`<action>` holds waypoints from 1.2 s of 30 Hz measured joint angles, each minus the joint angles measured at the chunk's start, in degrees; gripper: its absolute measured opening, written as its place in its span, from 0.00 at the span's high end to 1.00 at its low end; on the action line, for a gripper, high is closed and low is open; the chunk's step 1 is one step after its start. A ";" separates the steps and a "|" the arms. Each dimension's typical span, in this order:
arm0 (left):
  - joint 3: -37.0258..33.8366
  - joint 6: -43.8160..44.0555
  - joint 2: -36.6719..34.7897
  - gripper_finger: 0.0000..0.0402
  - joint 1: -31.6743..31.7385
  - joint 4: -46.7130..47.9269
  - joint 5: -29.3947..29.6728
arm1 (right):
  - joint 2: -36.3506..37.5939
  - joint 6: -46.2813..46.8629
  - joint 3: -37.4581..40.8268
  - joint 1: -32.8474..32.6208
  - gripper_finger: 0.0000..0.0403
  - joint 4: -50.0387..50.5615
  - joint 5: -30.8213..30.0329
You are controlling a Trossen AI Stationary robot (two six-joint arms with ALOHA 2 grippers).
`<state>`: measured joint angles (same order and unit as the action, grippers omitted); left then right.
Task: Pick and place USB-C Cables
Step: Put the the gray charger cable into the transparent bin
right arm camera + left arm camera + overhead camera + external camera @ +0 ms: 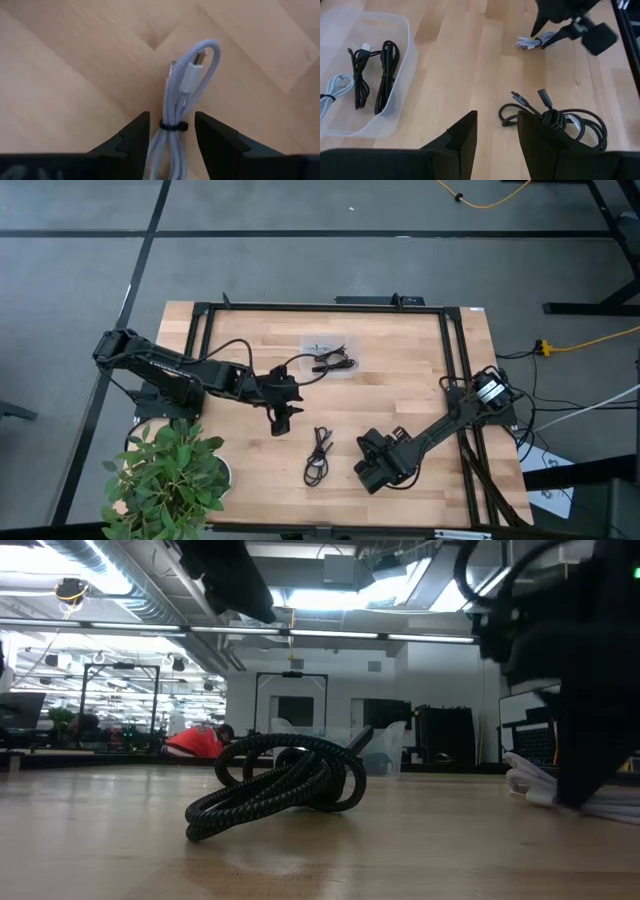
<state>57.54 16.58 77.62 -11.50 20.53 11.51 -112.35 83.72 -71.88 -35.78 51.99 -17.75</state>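
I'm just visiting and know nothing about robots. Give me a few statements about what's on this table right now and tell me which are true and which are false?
1. A clear tray holds some cables. True: two black ones and a pale one lie in it.
2. The right hand has a pale cable between its open fingers. True.
3. The black cable on the bare wood is inside the tray. False: it lies loose on the table, apart from the tray.
4. The left hand is gripping a cable. False: its fingers are open and empty, above the wood beside the black cable.
5. A potted plant stands at the table's corner. True.
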 joint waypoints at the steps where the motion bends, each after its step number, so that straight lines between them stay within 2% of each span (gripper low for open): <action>1: 0.00 0.00 0.00 0.67 -0.11 0.00 0.00 | -0.72 0.01 0.00 0.14 0.60 0.00 0.00; 6: 0.00 -0.13 0.00 0.67 -0.62 -0.01 0.02 | -2.42 0.02 -0.31 1.62 0.62 0.46 0.05; 8: 0.00 -0.15 0.00 0.67 -0.62 0.01 0.02 | -2.42 0.01 -0.30 2.59 0.68 0.38 0.58; 10: 0.00 -0.22 0.00 0.67 -0.60 -0.03 0.03 | -2.01 -0.13 -0.17 3.87 0.78 0.57 -0.10; 12: 0.00 -0.51 0.00 0.67 -0.58 0.00 0.04 | -1.52 -1.22 0.19 5.49 0.90 2.03 -3.16; 18: 0.00 -0.63 0.00 0.67 -0.53 0.04 1.04 | 3.63 -11.84 -3.31 9.99 0.93 6.46 -12.68; 21: 0.00 -0.63 0.00 0.67 -0.51 0.04 1.10 | 7.53 -20.87 -6.08 12.29 0.94 7.52 -22.02; 26: 0.00 -3.59 0.00 0.67 -0.54 0.04 2.52 | 13.42 -37.21 -8.38 16.84 0.94 7.38 -45.02; 29: 0.00 -5.05 0.00 0.67 -0.52 0.04 5.66 | 16.83 -44.01 -8.48 21.89 0.94 7.18 -52.63; 32: 0.00 -5.29 0.00 0.67 -0.34 0.07 9.38 | 19.06 -49.86 -8.55 28.45 0.94 5.45 -52.29; 36: 0.00 -8.02 -0.02 0.67 0.69 0.24 11.93 | 20.33 -61.46 -8.52 39.38 0.94 -2.60 -44.21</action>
<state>57.54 8.56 77.60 -10.81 20.78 23.44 -92.03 22.26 -80.40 3.60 49.39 -61.96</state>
